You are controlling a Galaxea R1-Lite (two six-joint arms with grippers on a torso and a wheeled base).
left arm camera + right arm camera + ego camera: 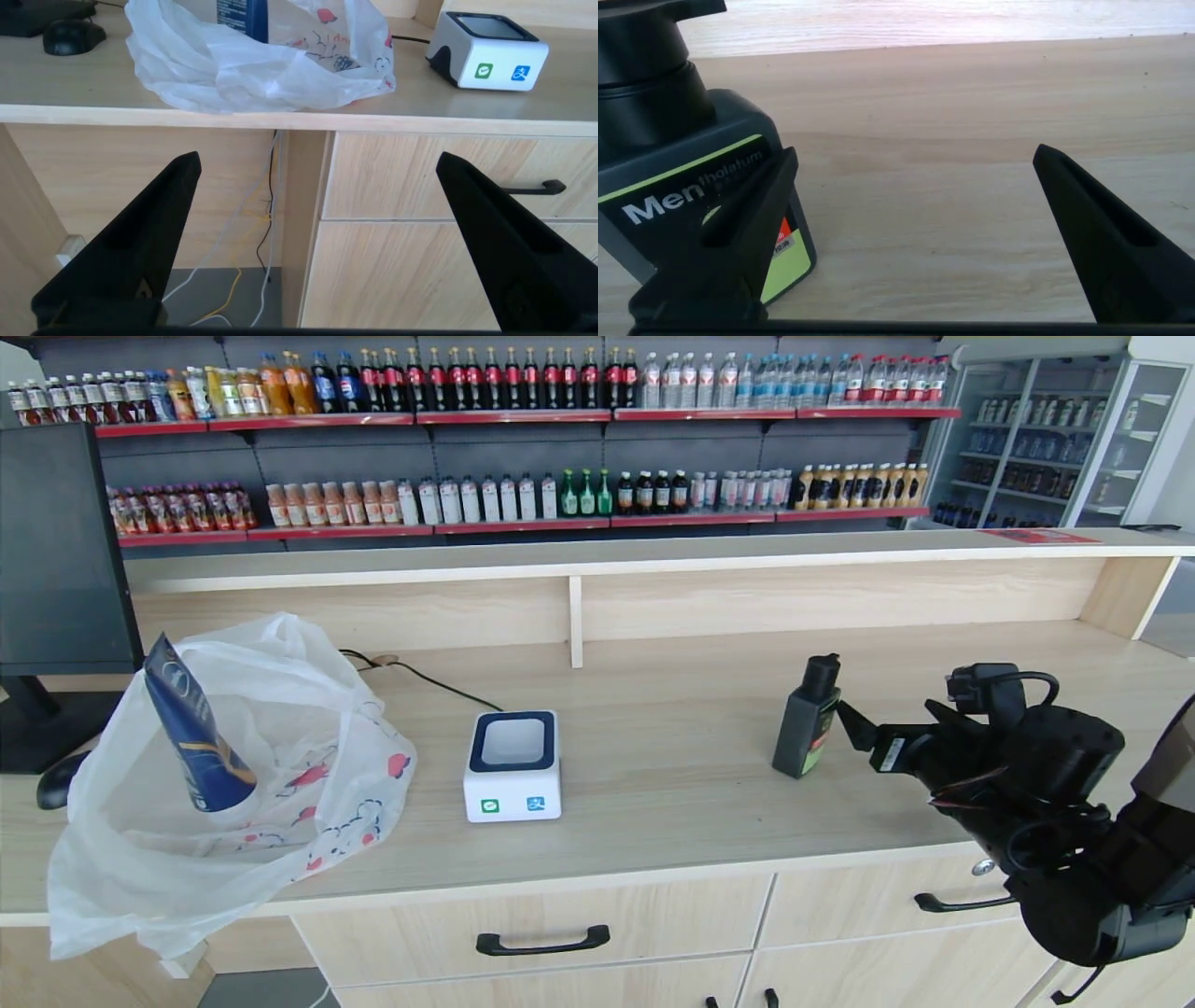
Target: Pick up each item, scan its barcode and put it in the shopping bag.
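- Our left gripper (318, 161) hangs spread and empty below the counter edge. Above it, the shopping bag (233, 803) already holds a blue tube (191, 728), so one item looks done.
- The barcode scanner (513, 765) sits between our two grippers.
- Our right gripper (915, 154) is spread wide, with the dark pump bottle (808, 719) just beside one fingertip, not gripped. We judge picking, scanning and bagging remain.

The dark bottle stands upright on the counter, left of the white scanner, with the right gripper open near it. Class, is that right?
No. The head view shows the dark bottle standing upright on the counter right of the white scanner, not left, with the right gripper open near it.
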